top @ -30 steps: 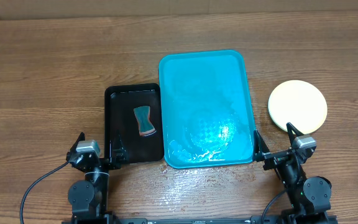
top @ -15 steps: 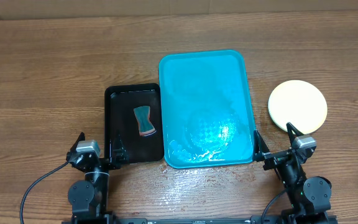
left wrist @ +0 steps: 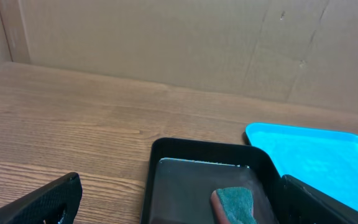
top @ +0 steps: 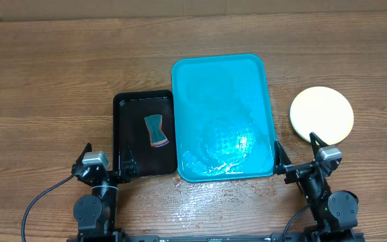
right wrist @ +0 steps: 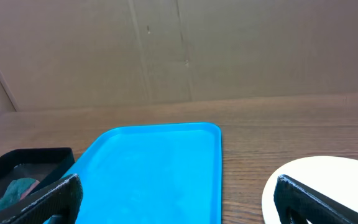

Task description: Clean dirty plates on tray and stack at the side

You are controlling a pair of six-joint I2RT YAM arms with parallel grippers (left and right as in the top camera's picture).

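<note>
The turquoise tray (top: 223, 74) lies mid-table, wet, with nothing on it; it also shows in the left wrist view (left wrist: 328, 158) and the right wrist view (right wrist: 154, 168). A pale yellow-green plate (top: 322, 114) sits on the table to the right of the tray; I see one round top and cannot tell how many plates are stacked. Its edge shows in the right wrist view (right wrist: 328, 180). No blue plate is in view. My left gripper (top: 106, 160) is open and empty at the front, before the black tray. My right gripper (top: 295, 156) is open and empty near the tray's front right corner.
A smaller black tray (top: 127, 134) lies left of the turquoise tray and holds a green-and-brown sponge (top: 156, 131), also in the left wrist view (left wrist: 235, 204). Water is spilled on the table (top: 200, 202) before the turquoise tray. A cardboard wall (left wrist: 166, 37) stands behind.
</note>
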